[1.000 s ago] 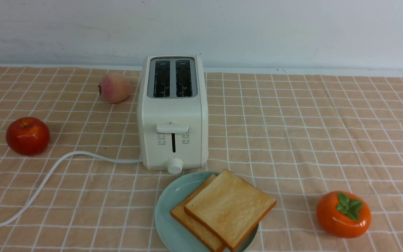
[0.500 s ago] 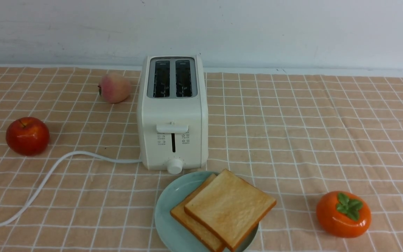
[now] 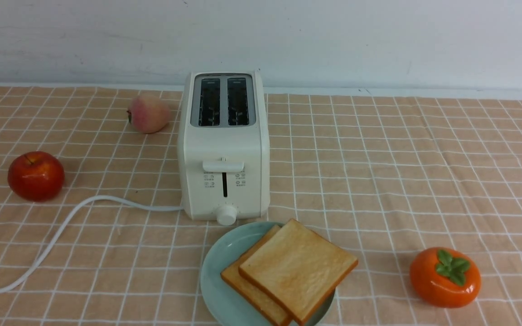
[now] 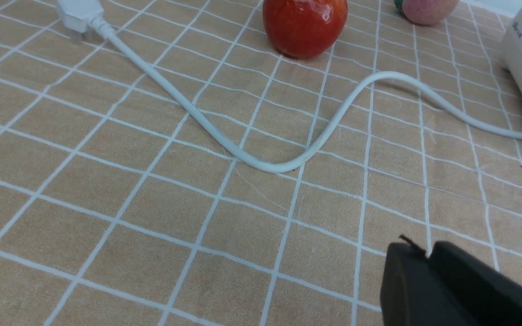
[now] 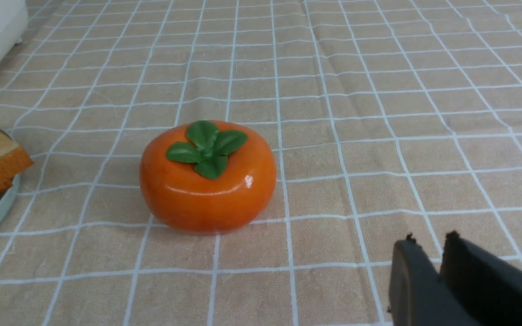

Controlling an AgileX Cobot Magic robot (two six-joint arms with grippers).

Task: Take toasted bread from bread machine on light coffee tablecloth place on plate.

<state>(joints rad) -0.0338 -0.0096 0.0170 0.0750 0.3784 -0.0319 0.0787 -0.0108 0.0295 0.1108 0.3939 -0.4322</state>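
Small icons and print flank the lever slot on the bread machine (image 3: 223,149) — too tiny to read.

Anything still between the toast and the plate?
Nothing visible. Both toast slices already lie stacked on the plate, the toaster slots look empty, and both grippers, left and right, are clear of them.

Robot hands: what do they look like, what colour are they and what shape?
Only the tips show, in the wrist views. The left gripper is two matte black, blocky fingers with squared, slightly rounded ends and a tiny nub on top. The right gripper looks the same: two flat black fingers, each with a small bump at the tip. No cables or markings are visible, and the arms are out of view.
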